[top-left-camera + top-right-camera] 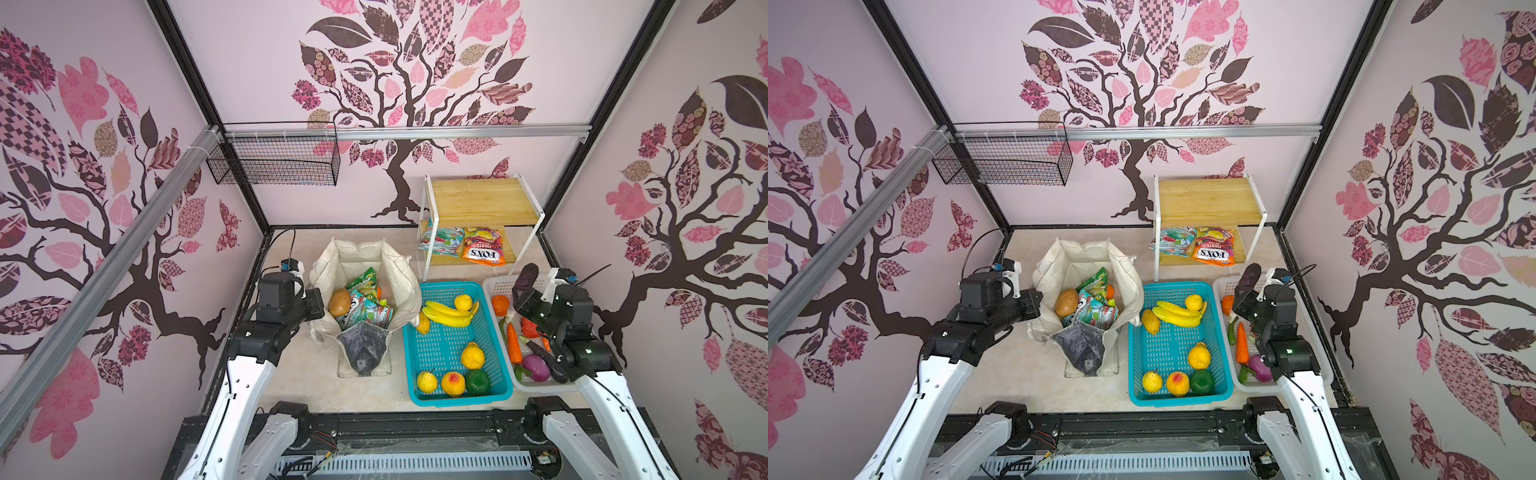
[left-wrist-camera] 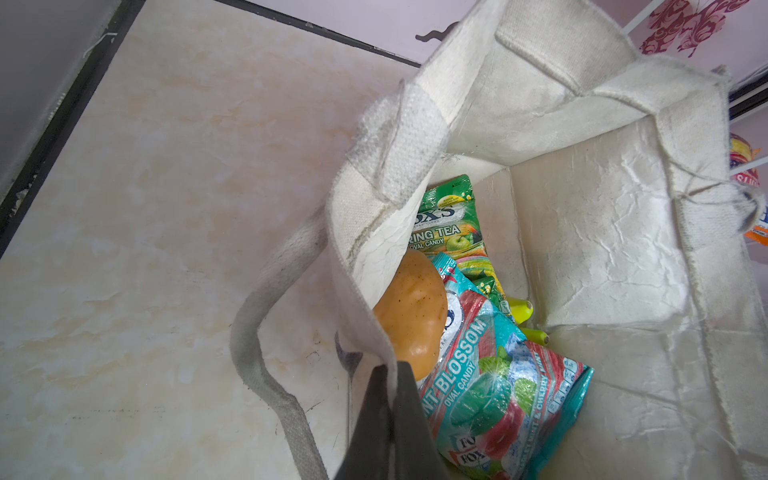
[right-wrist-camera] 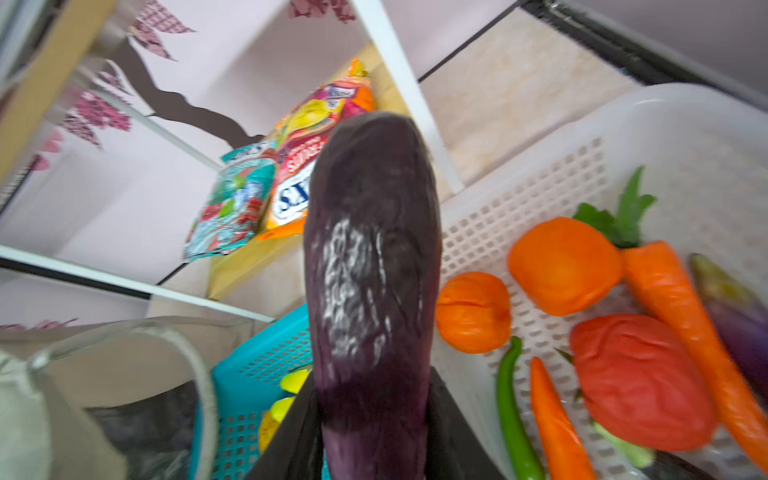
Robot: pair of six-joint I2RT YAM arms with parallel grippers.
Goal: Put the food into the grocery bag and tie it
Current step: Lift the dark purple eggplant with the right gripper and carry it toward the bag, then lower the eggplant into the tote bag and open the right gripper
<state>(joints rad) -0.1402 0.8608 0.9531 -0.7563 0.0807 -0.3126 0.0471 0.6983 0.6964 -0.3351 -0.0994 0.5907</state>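
The grocery bag (image 1: 401, 272) stands open on the table (image 1: 299, 374), just beside the teal basket (image 1: 457, 398), and from where I stand it looks held that way on purpose. The left gripper (image 2: 392, 368) is clamped tight on the near-left rim, the canvas pinched between its jaws. I take that as a way of pulling the mouth wide and stopping the soft wall from folding in. One cream strap (image 2: 247, 345) loops loose down the outside. Inside lie a brown round toy (image 1: 340, 302), a green FOX'S packet (image 1: 365, 279) and a teal packet (image 1: 365, 313), with a sliver of an orange (image 1: 379, 292) behind them.

The right gripper (image 3: 372, 399) hangs above the far end of the white basket (image 1: 496, 286), well apart from the bag. Its jaws stand part-way apart and grip a purple toy aubergine (image 3: 370, 232) by one end, so the rest sticks out past the fingertips, with a scuffed whitish patch on its skin. Nothing else touches it. My guess is that it is meant to cross over the teal basket into the bag. The tying is not yet begun, and the banana bunch (image 1: 449, 313) lies in the teal basket.
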